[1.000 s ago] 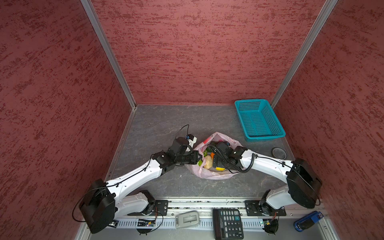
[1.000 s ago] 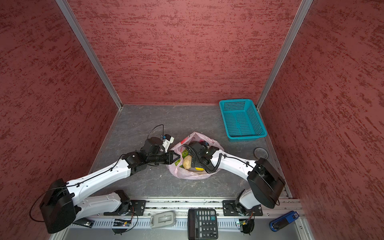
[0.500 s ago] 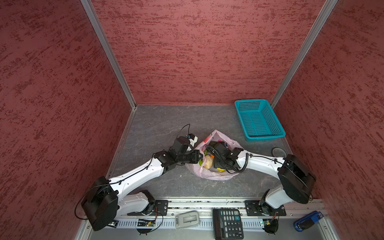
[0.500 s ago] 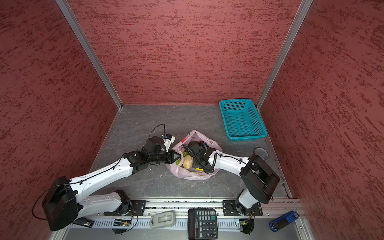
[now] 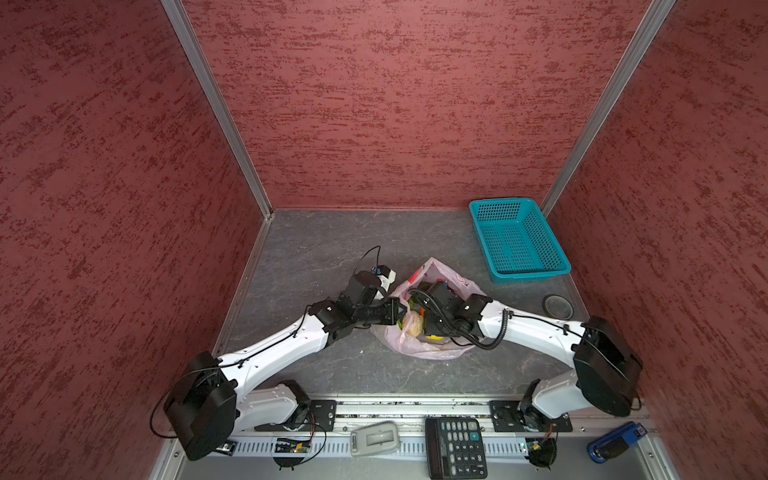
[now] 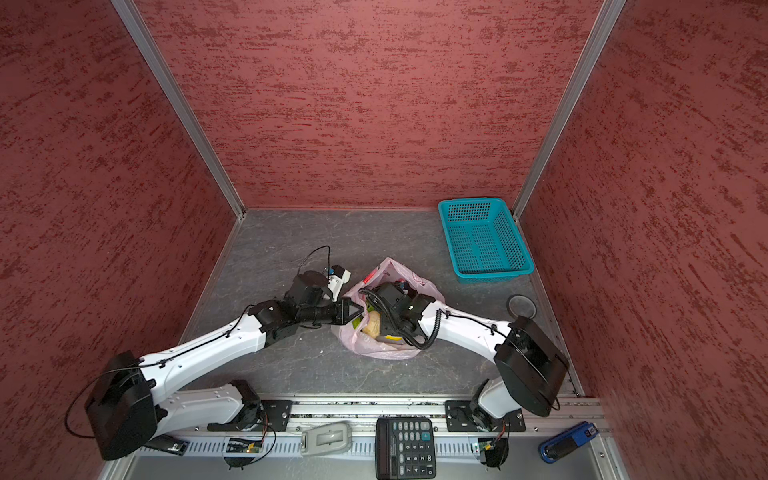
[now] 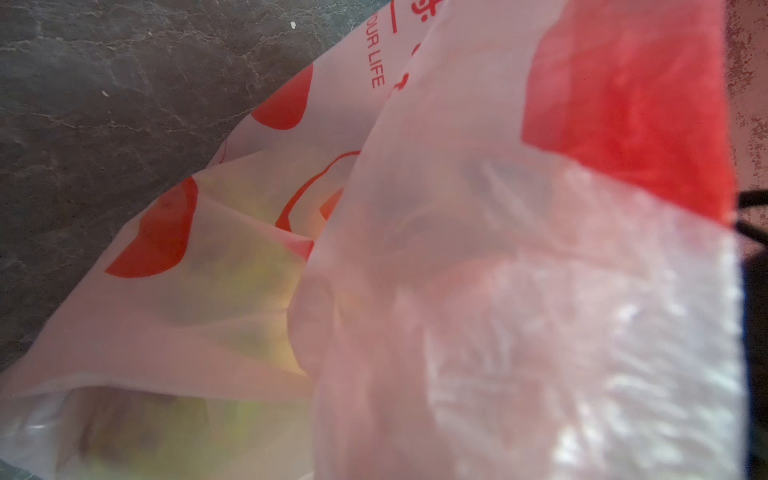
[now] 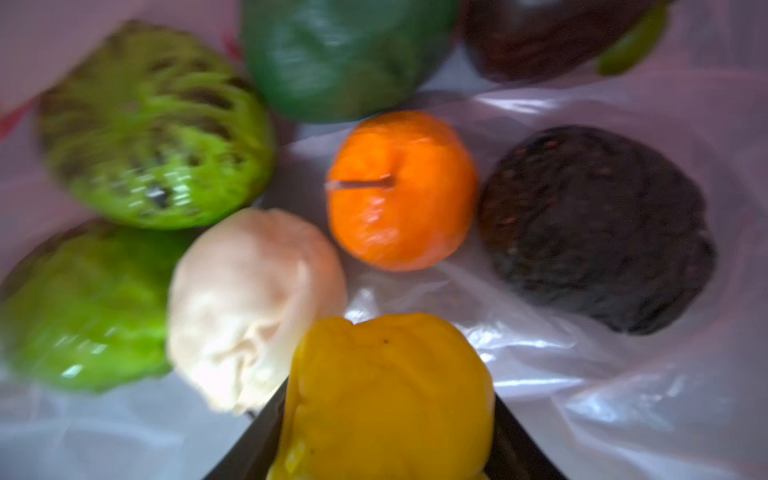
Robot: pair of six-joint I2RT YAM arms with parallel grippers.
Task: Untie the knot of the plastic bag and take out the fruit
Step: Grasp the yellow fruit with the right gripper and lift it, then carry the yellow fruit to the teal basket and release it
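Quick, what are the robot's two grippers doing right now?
Left gripper: closed, pinching the plastic bag.
Right gripper: fingers closed around the yellow fruit inside the bag.

Teal basket (image 5: 532, 273), calculator (image 5: 456, 446), blue stapler (image 5: 615, 442)

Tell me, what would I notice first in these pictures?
Bright toy fruit in the open pink plastic bag in the middle jumps out: the right gripper is closed on the yellow fruit, an orange one lying just beyond. The left gripper pinches the bag's edge, and a teal basket sits in the far right corner.
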